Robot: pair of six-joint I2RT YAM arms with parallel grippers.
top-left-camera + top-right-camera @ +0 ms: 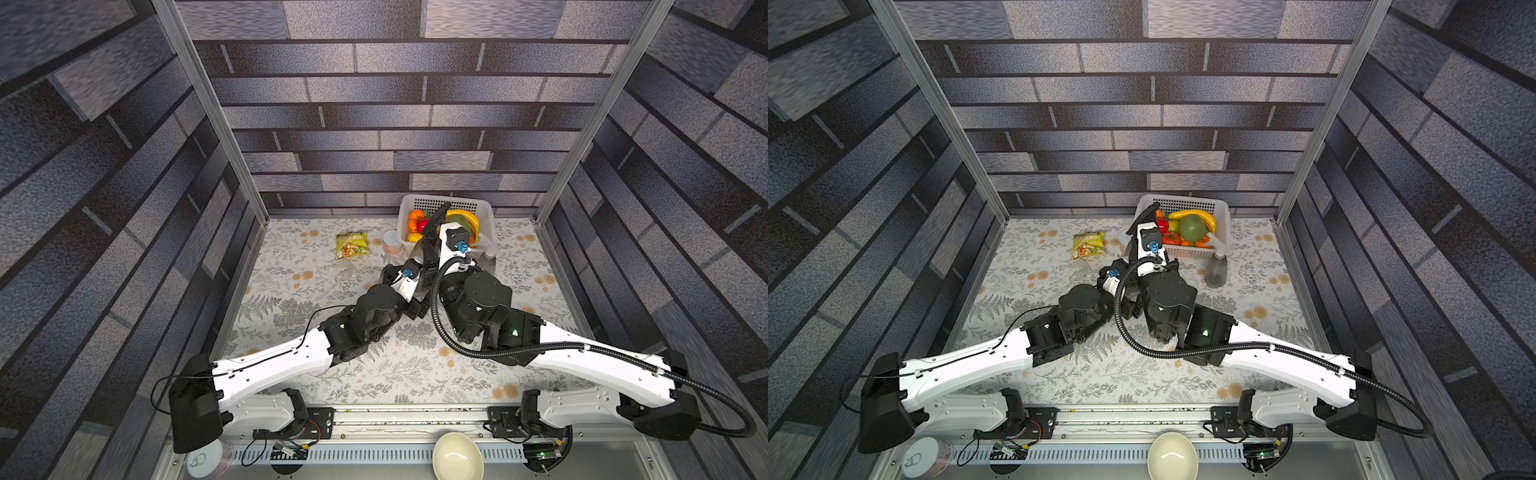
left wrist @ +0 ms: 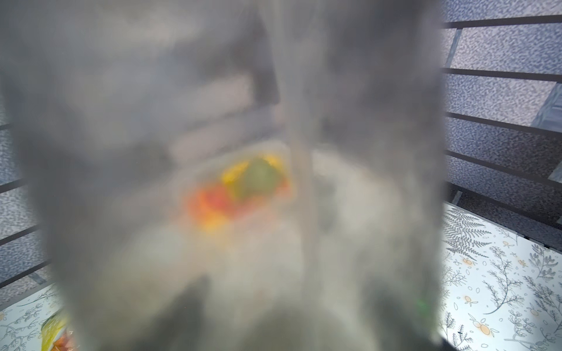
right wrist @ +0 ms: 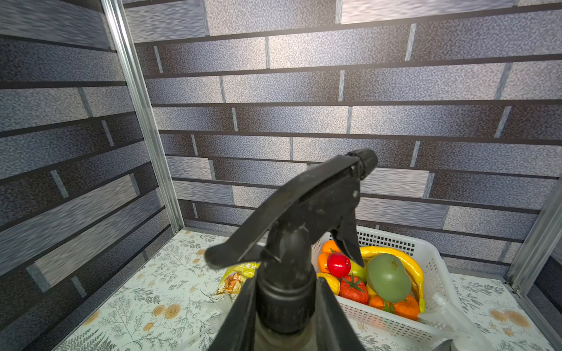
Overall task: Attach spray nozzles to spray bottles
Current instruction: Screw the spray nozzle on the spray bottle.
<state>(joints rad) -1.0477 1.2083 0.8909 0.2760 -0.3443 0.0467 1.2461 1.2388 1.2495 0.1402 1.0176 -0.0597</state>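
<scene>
In a top view: black spray nozzle (image 1: 439, 216) raised over basket (image 1: 487, 214) front edge.
Left wrist: blurred grey spray bottle (image 2: 213, 121) fills view, basket behind. My left tool's state: cannot tell.
Right wrist: my right tool (image 3: 286, 291) clamped on nozzle collar, before basket.

A smoky-grey translucent plastic bottle (image 2: 213, 152) blurs across the left wrist view, hiding the left hand; the right wrist view's edge crops it below the black trigger-spray nozzle (image 3: 301, 206).

You've a white fruit basket (image 1: 487, 210) at the table's (image 1: 415, 374) back; tin can (image 1: 391, 242) and snack bag (image 1: 352, 246) beside it. Cream bowl (image 1: 458, 457) in front.
</scene>
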